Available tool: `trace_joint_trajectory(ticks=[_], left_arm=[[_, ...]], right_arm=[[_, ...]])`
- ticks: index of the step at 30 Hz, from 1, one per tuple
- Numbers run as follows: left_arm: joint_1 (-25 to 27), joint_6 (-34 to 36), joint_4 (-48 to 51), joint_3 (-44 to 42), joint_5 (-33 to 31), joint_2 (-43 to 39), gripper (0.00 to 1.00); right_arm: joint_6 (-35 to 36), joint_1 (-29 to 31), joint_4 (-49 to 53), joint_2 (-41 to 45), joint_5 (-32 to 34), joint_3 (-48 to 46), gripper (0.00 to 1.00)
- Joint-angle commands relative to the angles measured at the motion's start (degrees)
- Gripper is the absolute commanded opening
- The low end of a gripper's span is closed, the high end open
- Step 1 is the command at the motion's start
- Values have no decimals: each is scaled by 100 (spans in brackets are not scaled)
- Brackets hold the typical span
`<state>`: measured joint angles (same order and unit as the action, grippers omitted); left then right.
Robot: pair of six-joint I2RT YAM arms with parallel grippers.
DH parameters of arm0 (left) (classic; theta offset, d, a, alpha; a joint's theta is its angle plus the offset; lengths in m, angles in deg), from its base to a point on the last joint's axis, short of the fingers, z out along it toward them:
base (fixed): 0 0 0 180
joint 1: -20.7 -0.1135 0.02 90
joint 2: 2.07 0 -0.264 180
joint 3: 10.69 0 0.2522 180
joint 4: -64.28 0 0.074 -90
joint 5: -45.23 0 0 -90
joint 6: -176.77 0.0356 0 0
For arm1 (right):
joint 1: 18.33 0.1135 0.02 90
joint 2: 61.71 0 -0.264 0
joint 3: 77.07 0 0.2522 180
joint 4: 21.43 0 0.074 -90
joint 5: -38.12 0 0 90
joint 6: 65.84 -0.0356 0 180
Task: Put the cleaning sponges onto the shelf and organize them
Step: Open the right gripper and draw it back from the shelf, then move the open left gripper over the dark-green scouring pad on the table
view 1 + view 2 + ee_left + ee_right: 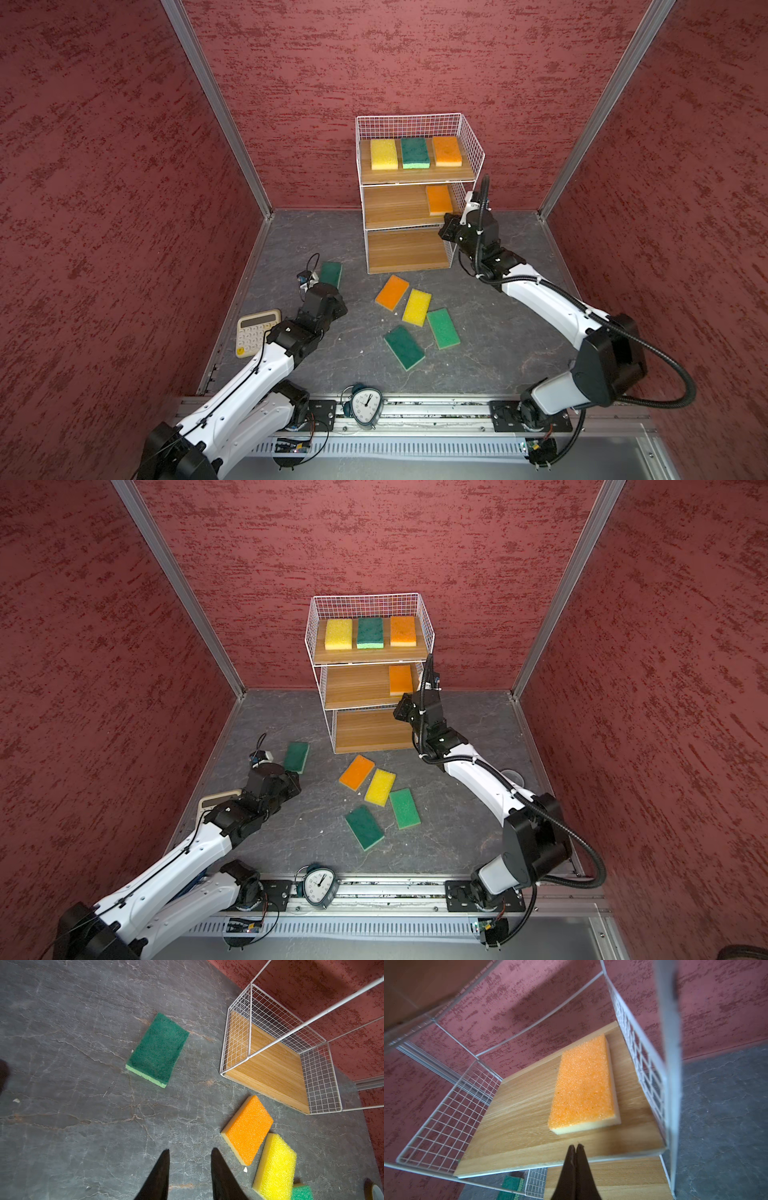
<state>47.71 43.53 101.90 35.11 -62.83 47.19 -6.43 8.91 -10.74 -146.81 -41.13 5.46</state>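
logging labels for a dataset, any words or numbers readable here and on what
No text can be read in any view.
Clock: dial numerals too small to read.
Calculator: key marks too small and blurred to read, display blank.
Nothing else shows any lettering.

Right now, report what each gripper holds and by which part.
Nothing is held. The left gripper hangs open over bare tabletop; the right gripper is shut empty, its tips short of the orange sponge on the middle board of the shelf.
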Motion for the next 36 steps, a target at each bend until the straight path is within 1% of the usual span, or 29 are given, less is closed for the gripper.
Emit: trace_joint_trajectory(ticks=[1, 8, 14, 18, 21, 26, 29, 30, 31, 32, 34, 36], left_arm=[[-12, 34, 288, 213, -67, -114, 35], [48, 85, 658, 468, -145, -238, 36], [312, 140, 970, 769, -348, -120, 37], [502, 215, 1335, 1010, -526, 4, 39], [584, 237, 1552, 1118, -577, 37, 40], [686, 269, 1834, 1173, -510, 87, 44], [767, 433, 1936, 1266, -398, 242, 48], [809, 521, 1971, 1314, -364, 312, 52], [871, 637, 1965, 1345, -317, 377, 55], [928, 738, 1957, 1376, -280, 443, 57], [1062, 906, 1893, 1410, -212, 558, 57], [1140, 954, 1803, 1409, -122, 636, 58]], right_arm=[[148, -18, 128, 472, 37, -168, 2], [414, -15, 701, 1202, 201, -481, 10], [622, -25, 1074, 1820, 381, -808, 23], [670, -72, 1593, 1989, 541, -854, 25], [659, -161, 1761, 2134, 534, -1005, 28], [616, -334, 1897, 2412, 443, -1281, 41], [573, -501, 2028, 2514, 385, -1429, 46], [554, -582, 2061, 2540, 319, -1478, 49], [539, -650, 2103, 2566, 239, -1525, 53], [529, -718, 2132, 2577, 165, -1559, 57], [528, -853, 2193, 2611, 20, -1652, 64], [534, -959, 2256, 2654, -71, -1724, 70]])
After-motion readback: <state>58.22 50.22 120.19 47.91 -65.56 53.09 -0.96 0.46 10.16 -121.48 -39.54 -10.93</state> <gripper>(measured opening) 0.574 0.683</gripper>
